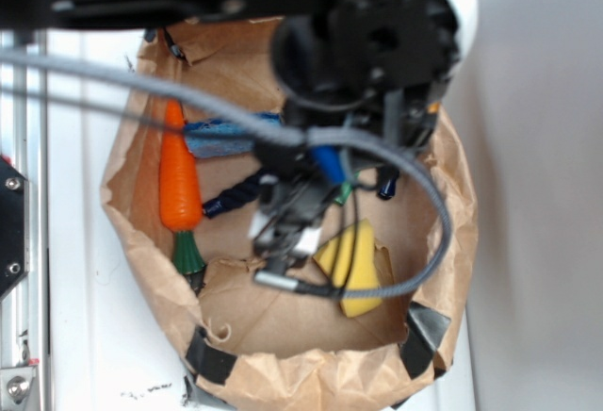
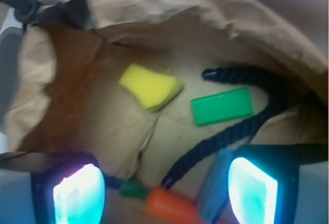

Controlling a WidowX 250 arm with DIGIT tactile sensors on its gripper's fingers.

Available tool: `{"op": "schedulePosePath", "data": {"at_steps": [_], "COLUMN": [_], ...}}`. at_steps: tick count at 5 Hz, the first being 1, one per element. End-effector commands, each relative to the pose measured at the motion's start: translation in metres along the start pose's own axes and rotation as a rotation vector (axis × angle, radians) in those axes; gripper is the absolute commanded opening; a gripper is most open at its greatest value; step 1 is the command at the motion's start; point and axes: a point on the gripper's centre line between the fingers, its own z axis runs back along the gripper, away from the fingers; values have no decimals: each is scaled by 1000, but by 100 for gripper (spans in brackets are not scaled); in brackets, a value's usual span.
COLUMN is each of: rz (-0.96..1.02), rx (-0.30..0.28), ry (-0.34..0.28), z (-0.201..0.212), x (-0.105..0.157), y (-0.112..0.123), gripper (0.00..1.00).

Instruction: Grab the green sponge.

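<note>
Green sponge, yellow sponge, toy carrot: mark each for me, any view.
green sponge [image 2: 222, 106]: wrist view, centre of its flat top face.
yellow sponge [image 2: 149, 86]: wrist view, middle of its top face.
toy carrot [image 1: 179, 180]: exterior view, middle of the orange body.

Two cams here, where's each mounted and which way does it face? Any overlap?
Exterior: overhead, looking down into the paper bag; the arm and its cable block the middle.
Wrist: on the arm, looking into the bag past the open gripper, its two fingers glowing at the bottom edge; the green sponge lies free.
Shared: bag, yellow sponge, toy carrot, dark rope.
</note>
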Motion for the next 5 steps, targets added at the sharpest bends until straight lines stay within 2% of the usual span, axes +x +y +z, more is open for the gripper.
{"op": "schedulePosePath", "data": {"at_steps": [1, 2, 5], "rz": [-65, -134, -254], "rx": [154, 186, 134], "ry": [-57, -70, -56], "z": [-35, -53, -67], "x": [0, 1, 33], "y": [5, -6, -43], "gripper": [100, 100, 100]}}
